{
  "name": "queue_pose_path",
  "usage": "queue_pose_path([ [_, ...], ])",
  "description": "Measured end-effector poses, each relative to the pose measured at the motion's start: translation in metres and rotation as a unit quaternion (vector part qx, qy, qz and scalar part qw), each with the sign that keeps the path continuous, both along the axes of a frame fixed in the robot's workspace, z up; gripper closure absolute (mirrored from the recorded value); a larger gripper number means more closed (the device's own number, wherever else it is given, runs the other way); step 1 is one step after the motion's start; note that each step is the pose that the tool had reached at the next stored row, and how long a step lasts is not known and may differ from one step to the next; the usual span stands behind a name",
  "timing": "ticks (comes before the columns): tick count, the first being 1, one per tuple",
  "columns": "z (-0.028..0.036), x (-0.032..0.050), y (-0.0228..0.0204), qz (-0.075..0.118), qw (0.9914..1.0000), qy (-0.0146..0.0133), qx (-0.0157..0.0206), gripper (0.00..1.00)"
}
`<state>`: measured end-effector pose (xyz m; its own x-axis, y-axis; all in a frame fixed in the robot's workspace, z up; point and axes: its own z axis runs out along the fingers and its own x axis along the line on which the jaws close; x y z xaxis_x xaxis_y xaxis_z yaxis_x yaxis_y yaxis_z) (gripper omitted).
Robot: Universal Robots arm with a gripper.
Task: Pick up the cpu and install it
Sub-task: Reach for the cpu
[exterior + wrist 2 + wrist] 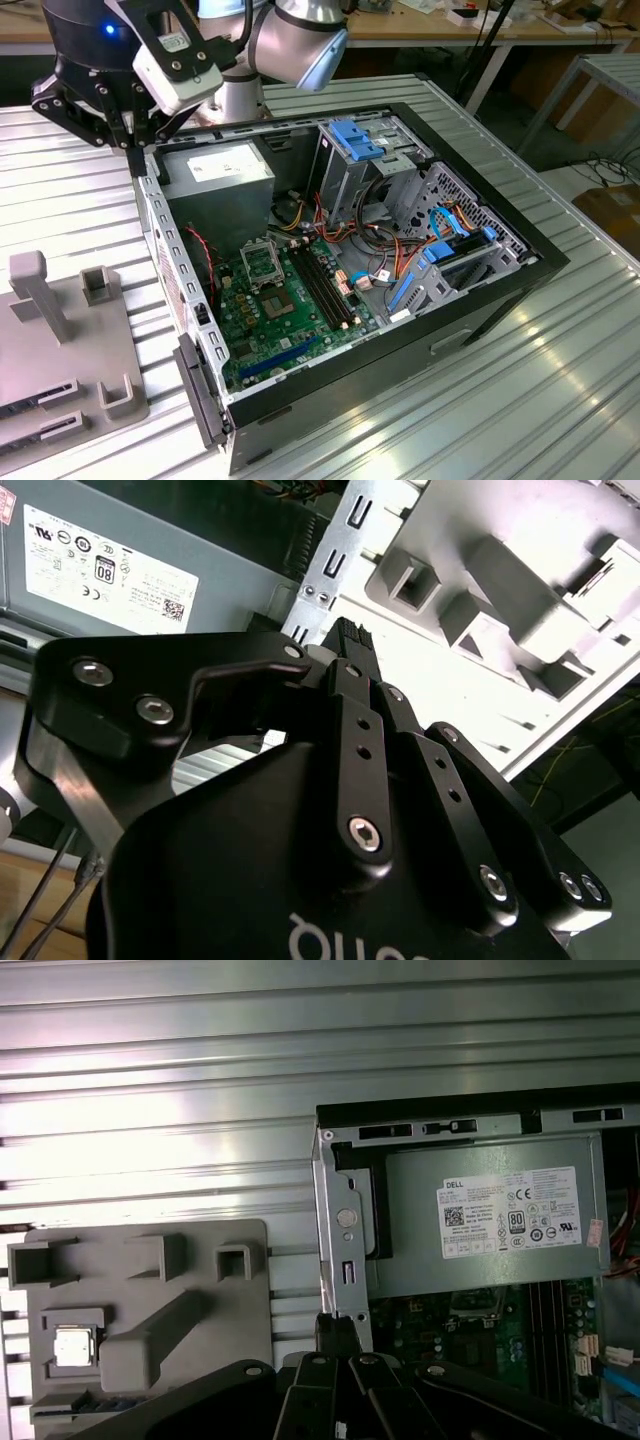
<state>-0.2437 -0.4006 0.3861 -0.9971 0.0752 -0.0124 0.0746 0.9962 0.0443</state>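
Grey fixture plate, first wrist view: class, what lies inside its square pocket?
The cpu lies flat in that pocket of the grey fixture plate, pale face up. Its underside is hidden.

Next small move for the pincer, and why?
Probably translate the pincer toward the grey fixture: the cpu lies in its pocket there, ungrasped, while the pincer hangs over the case wall by the power supply.
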Motion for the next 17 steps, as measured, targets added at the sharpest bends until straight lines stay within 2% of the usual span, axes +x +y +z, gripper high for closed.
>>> queue_pose_path([
  [10,-0.0009,-0.008,-0.0005,0.0,1.0,0.0,0.0,0.89],
  [17,-0.0009,-0.0086,-0.0006,0.0,1.0,0.0,0.0,0.89],
])
